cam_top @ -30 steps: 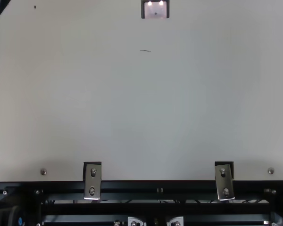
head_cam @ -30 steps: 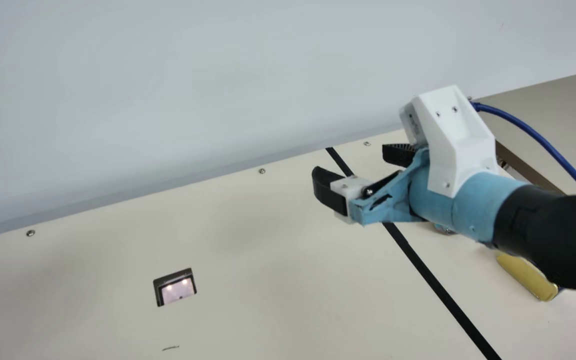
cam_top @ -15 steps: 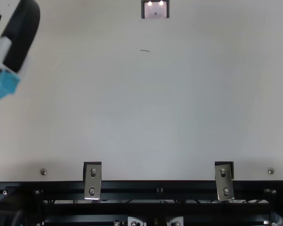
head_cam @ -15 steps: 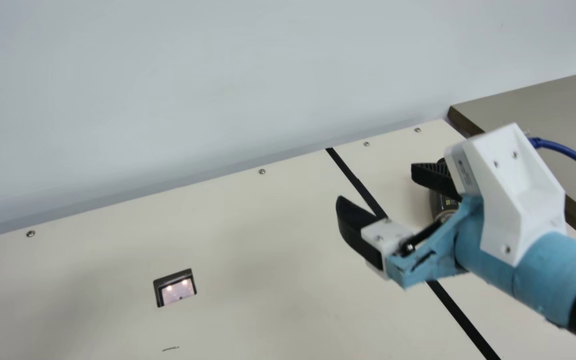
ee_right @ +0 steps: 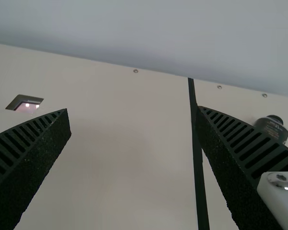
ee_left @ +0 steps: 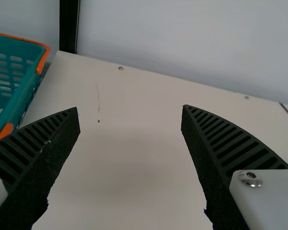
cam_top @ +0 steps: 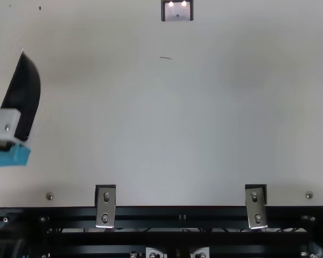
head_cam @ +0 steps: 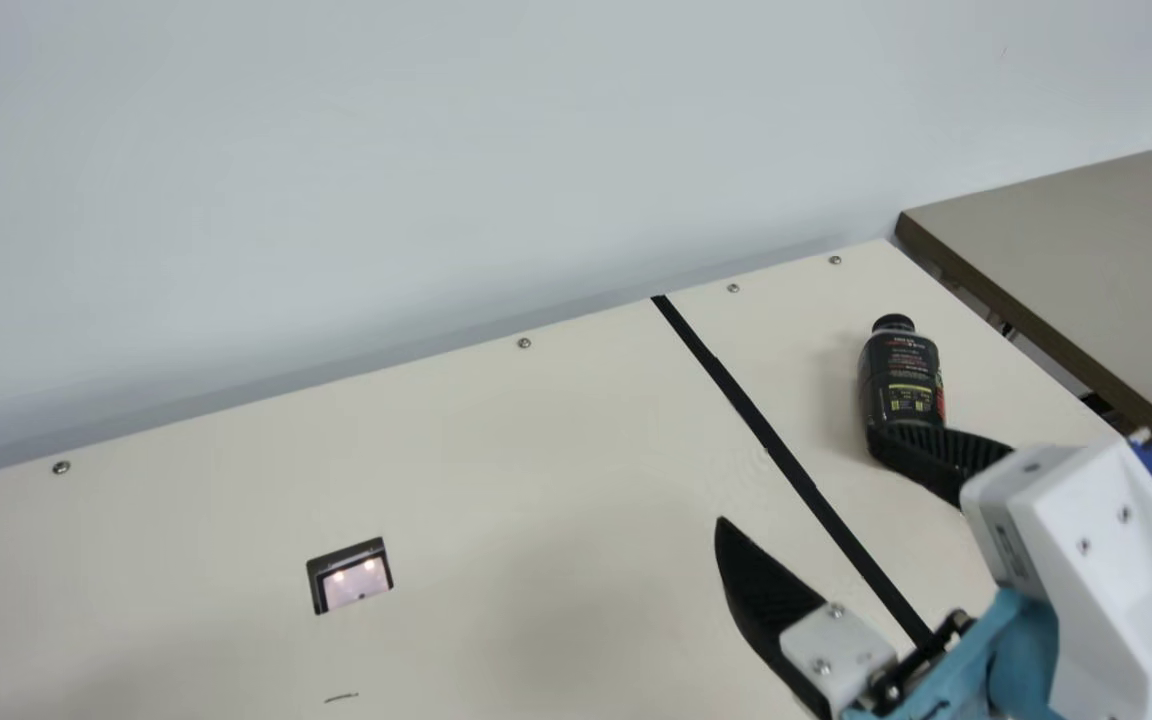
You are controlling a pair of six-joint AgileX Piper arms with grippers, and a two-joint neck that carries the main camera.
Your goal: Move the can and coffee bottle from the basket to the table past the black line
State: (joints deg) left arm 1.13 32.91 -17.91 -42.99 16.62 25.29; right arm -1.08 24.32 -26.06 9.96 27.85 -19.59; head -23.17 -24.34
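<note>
In the main view my right gripper (head_cam: 798, 482) stands open over the table's right part, its fingers on either side of the black line (head_cam: 781, 455). One finger overlaps the lower end of the dark coffee bottle (head_cam: 904, 380) on the table right of the line. My right gripper (ee_right: 133, 109) has nothing between its fingers in its wrist view; the bottle (ee_right: 272, 127) is partly behind one finger. At the top view's left edge is my left gripper (cam_top: 22, 97). Its wrist view shows the left gripper (ee_left: 130, 108) open, with a teal, orange-edged basket (ee_left: 42, 62) farther off.
A cutout (head_cam: 351, 575) in the table holds a small lit screen. The wall stands along the table's far edge, and another table (head_cam: 1096, 240) lies beyond the right edge. A black frame (cam_top: 177, 210) with metal brackets borders the near edge.
My right arm swung toward the near right, uncovering the bottle; the yellow object seen earlier is now behind it. In the top view my left gripper came in at the left and moved nearer.
</note>
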